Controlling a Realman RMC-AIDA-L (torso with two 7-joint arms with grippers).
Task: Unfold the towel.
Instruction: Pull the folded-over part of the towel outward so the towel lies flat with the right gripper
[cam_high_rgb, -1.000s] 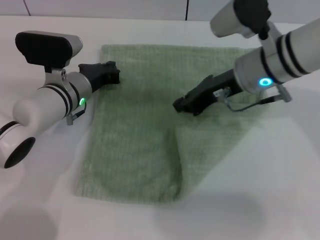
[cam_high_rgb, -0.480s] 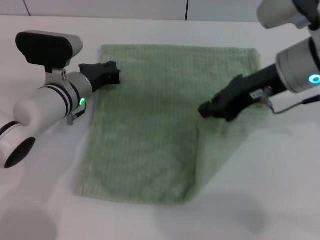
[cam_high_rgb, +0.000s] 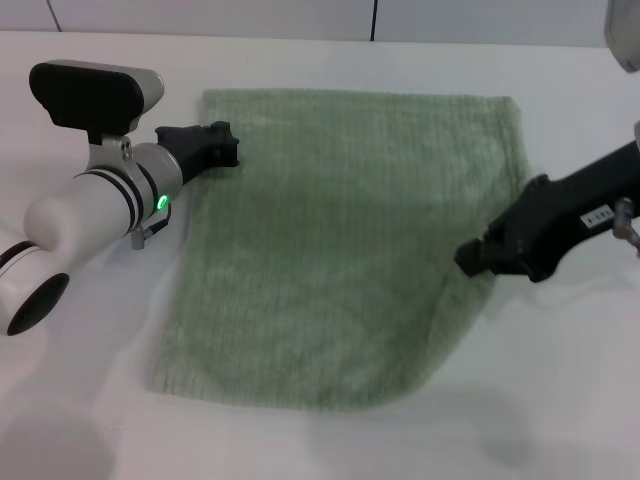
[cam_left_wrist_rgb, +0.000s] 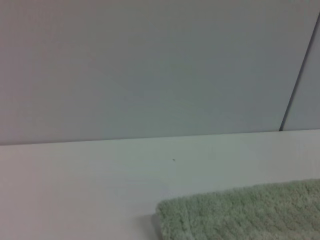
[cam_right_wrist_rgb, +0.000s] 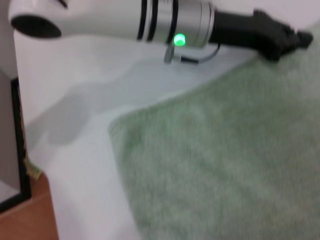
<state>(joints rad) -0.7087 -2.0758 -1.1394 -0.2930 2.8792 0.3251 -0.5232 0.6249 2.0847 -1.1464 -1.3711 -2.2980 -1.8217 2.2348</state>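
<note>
Pale sage-green ribbed terry towel (cam_high_rgb: 330, 240) lay nearly flat on the white desk (cam_high_rgb: 560, 400), right gripper (cam_high_rgb: 470, 258) at its right edge, jaws pinching that edge, left gripper (cam_high_rgb: 228, 150) at the towel's far-left corner, jaw state unclear

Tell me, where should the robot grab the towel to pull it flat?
Probably the towel edge on the robot's right, where the right hand sits, coming from the right. That near-right corner isn't spread flat, while the left hand rests at the far-left corner.
</note>
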